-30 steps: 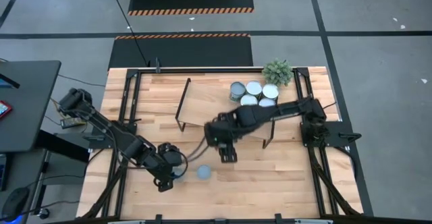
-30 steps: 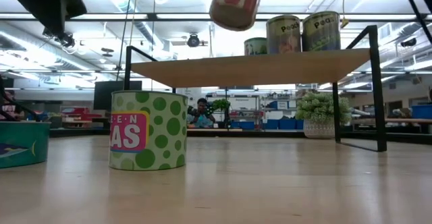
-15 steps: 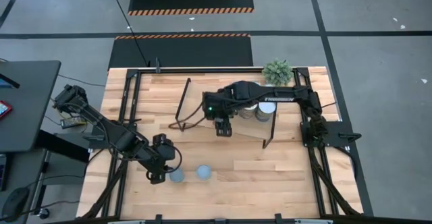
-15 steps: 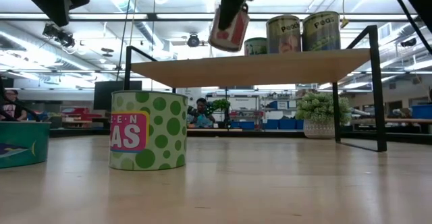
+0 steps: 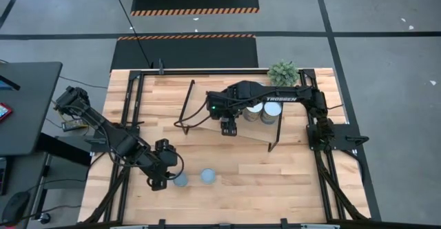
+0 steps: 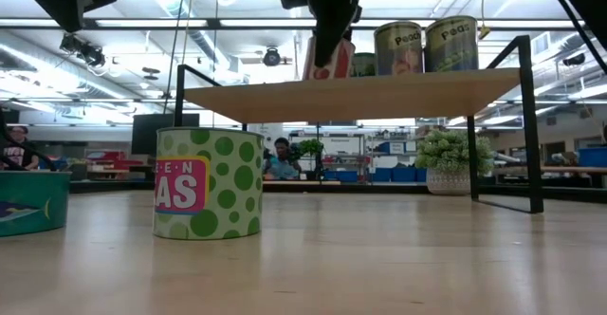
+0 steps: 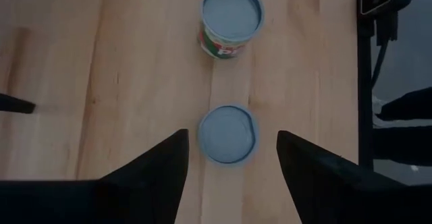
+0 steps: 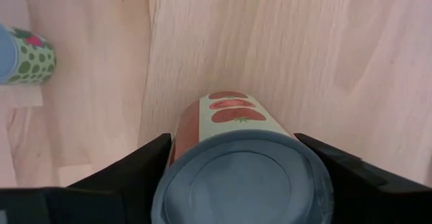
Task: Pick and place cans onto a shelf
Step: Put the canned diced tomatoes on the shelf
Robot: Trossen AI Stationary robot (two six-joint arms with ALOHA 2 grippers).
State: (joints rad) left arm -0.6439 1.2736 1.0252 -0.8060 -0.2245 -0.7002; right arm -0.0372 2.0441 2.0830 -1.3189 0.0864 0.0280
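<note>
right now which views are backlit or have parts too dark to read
Low view: bright ceiling lights behind leave the right end effector a near silhouette over the shelf, though the polka-dot can reads clearly. Left wrist view: fingers solid black, the can between them evenly lit.

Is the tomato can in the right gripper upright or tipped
Upright, or nearly so. In the low view the tomato can stands at the shelf surface, held by the right gripper.

Tomato-labelled can [image 8: 239,166] with grey-blue top being held between dark fingers over the light-wood shelf [image 6: 379,95], five cans [image 6: 424,44] standing upright together on the shelf's far part, green-dotted peas can [image 6: 209,183] and a low teal can [image 6: 33,204] sitting upright on the tabletop
</note>
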